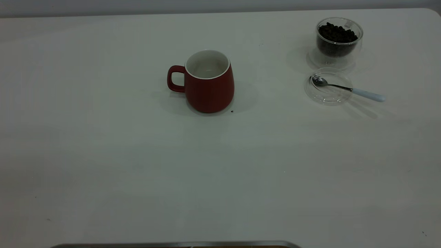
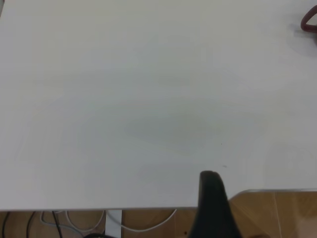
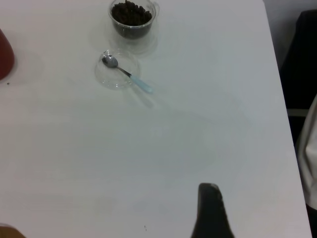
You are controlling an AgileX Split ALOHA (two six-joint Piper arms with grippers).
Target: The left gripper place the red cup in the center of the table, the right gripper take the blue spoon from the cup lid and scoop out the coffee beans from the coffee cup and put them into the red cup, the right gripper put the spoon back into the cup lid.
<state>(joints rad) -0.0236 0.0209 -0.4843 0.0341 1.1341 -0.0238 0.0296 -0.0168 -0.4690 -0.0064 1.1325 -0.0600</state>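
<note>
Centrally on the plain white worktop (image 1: 103,155), nearer its far edge than its near one, one red cup (image 1: 208,82) is seen standing upright: a glossy dark red ceramic mug, broader at the base, with a white rim and white inside and a red loop handle turned toward the left edge. A single tiny dark speck lies just beside its base.

Toward the far right corner one coffee cup (image 1: 338,41) is found, a small clear double-walled glass with rounded sides, holding a heap of dark coffee beans (image 1: 337,34). Just beside it, on the side nearer the near edge, one cup lid (image 1: 328,86) lies flat, a shallow transparent disc. One blue spoon (image 1: 346,88) is laid across it, its shiny metal bowl resting inside the lid and its pale blue handle reaching out over the rim toward the right edge.

Of the left claw (image 2: 212,208) only one black tapered finger is shown, above the worktop's edge; whether it is spread cannot be told. The same holds for the right claw (image 3: 210,213), seen well apart from the spoon.
</note>
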